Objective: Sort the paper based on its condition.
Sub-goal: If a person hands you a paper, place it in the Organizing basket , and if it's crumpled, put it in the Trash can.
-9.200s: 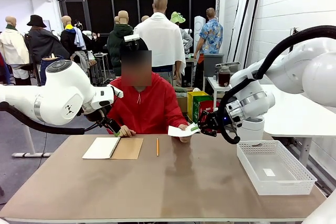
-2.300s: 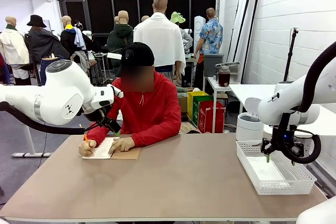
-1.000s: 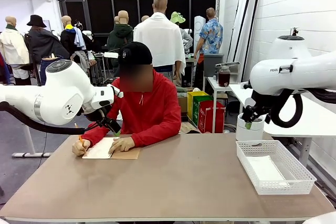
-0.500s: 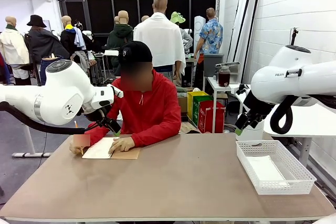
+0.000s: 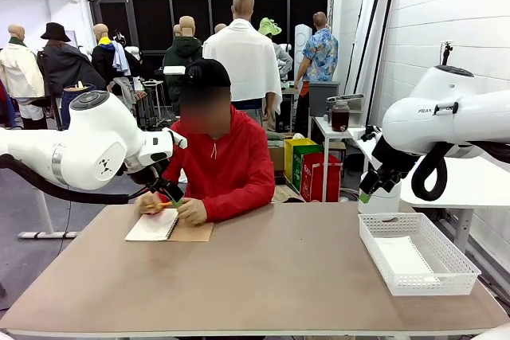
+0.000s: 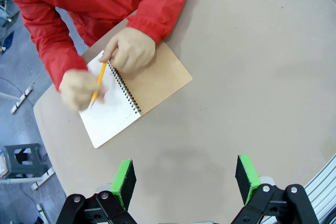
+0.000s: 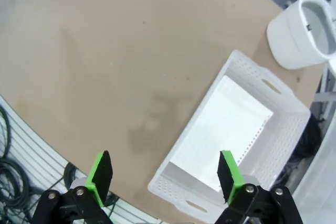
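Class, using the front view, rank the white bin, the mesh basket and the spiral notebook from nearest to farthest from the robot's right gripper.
1–2. The white bin, behind the right gripper, and the mesh basket, below it at the right: too close to call.
3. The spiral notebook, far left.

Partial "FRAN" lettering on right arm

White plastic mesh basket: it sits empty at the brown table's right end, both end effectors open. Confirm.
Not empty: the right wrist view shows a plain white paper sheet lying flat in the white plastic mesh basket. The rest holds.
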Controlling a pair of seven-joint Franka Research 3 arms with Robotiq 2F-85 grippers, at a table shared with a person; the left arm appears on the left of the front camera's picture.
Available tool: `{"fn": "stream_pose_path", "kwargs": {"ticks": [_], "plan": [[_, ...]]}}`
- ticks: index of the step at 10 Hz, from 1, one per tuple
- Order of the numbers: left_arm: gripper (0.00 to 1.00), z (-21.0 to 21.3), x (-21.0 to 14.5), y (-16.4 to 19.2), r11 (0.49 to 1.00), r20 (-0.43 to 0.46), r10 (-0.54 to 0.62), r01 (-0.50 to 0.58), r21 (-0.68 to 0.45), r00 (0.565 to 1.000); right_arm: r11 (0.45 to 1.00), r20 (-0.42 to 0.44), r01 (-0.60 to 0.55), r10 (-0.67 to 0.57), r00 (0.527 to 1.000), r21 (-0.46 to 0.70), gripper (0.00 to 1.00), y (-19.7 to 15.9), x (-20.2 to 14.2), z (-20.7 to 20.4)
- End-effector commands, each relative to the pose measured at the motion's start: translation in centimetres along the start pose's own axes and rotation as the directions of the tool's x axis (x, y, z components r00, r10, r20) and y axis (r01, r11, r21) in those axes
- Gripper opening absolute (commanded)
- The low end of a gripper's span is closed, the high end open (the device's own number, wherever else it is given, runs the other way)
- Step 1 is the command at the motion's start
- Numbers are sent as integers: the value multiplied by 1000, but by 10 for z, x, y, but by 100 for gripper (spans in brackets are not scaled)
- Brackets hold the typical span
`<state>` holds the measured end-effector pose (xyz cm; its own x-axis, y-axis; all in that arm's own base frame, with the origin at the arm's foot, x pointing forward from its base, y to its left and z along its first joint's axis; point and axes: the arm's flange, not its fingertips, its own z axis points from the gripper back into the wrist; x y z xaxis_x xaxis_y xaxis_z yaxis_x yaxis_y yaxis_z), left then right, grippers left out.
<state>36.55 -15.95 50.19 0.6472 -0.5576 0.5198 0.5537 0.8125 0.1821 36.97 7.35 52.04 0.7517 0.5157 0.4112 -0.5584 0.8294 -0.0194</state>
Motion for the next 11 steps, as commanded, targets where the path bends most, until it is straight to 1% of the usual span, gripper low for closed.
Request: {"fn": "stream_pose_path", "kwargs": {"ticks": [1,2,3,5,6,8,11], "plan": [[100,-1,0,1,1000,4,-6,6,-2,1000,997,102,-70,73,992,-32,100,16,4,0],[100,-1,0,1,1000,4,-6,6,-2,1000,993,165,-109,114,980,-36,100,24,4,1],[100,-1,0,1,1000,4,-6,6,-2,1000,989,203,-145,146,968,-17,100,30,5,1],[100,-1,0,1,1000,4,-6,6,-2,1000,972,258,-230,209,943,54,100,43,2,3],[100,-1,0,1,1000,4,-6,6,-2,1000,951,294,-291,251,922,102,100,50,0,5],[100,-1,0,1,1000,4,-6,6,-2,1000,923,332,-355,292,897,149,100,58,-4,6],[100,-1,0,1,1000,4,-6,6,-2,1000,906,338,-384,311,889,178,100,64,-1,2]]}}
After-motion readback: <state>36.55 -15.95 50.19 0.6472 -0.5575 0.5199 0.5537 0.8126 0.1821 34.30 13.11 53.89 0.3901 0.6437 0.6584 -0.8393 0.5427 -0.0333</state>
